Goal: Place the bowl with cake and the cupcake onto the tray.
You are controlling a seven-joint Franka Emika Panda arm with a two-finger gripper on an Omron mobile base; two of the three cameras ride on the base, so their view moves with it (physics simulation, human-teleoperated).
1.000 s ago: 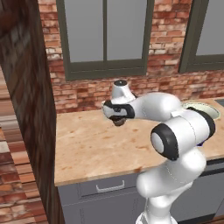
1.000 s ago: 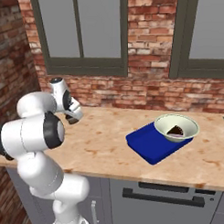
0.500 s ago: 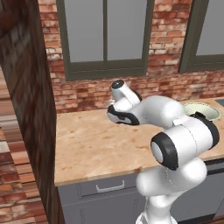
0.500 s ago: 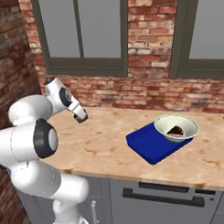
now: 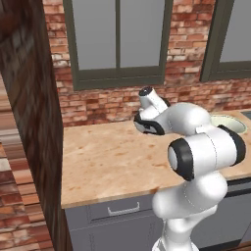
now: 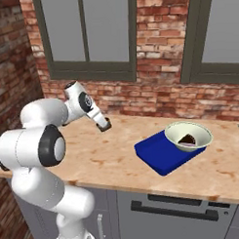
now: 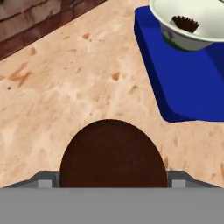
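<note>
My gripper [image 6: 105, 126] is shut on the cupcake [image 6: 106, 126], a small dark brown round one, low over the counter and left of the tray. In the hand view the cupcake [image 7: 113, 153] sits between the two fingertips, which press its sides. The deep blue tray [image 6: 156, 152] lies on the counter to the right, and the pale bowl [image 6: 188, 135] with a dark piece of cake [image 6: 187, 139] rests on its far right corner. The hand view shows the tray [image 7: 188, 78] and bowl [image 7: 197, 22] at the upper right.
The tan counter [image 6: 118, 155] runs along a red brick wall [image 6: 155, 96] with two windows. A brick pillar [image 5: 29, 122] closes the counter's left end. The bowl's rim [image 5: 228, 122] peeks out behind my arm in the left base view.
My arm has swung to the right along the back of the counter, carrying the cupcake toward the tray. Bowl and tray have not moved.
</note>
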